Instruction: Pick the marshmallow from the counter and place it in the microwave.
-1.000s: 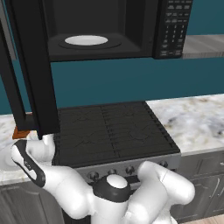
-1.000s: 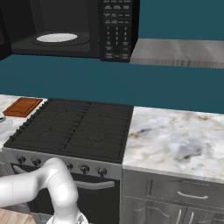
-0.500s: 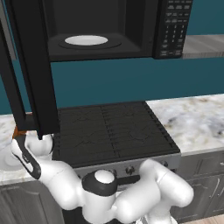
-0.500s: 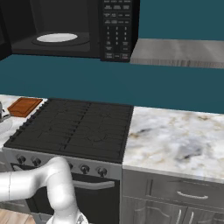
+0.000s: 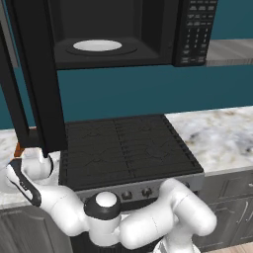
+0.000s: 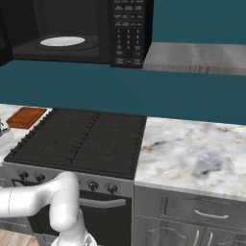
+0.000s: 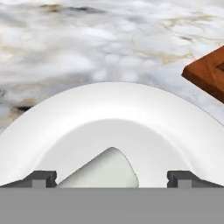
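Observation:
The marshmallow (image 7: 105, 172), a small white stub, lies on its side in a white plate (image 7: 109, 105) on the marbled counter (image 7: 87, 43). My gripper (image 7: 111, 178) is open just over the plate, its dark fingertips (image 7: 43, 177) wide apart on either side of the marshmallow and not touching it. My wrist (image 5: 27, 173) hangs low at the far left, below the microwave's open door (image 5: 37, 84). The black microwave (image 5: 123, 29) stands open above the stove, with a bare white plate on its dark turntable inside. From the right side I see the microwave (image 6: 72, 29) and the plate inside.
A brown wooden board (image 7: 210, 72) lies just beyond the plate, and the same board (image 6: 26, 116) sits at the stove's left. The black stove (image 5: 123, 146) lies between the left counter and the wide marbled counter (image 6: 197, 153) on the right. The tall door overhangs my wrist.
My arm has swung a little further left and the hand has sunk closer to the left counter. The base and everything else stay still.

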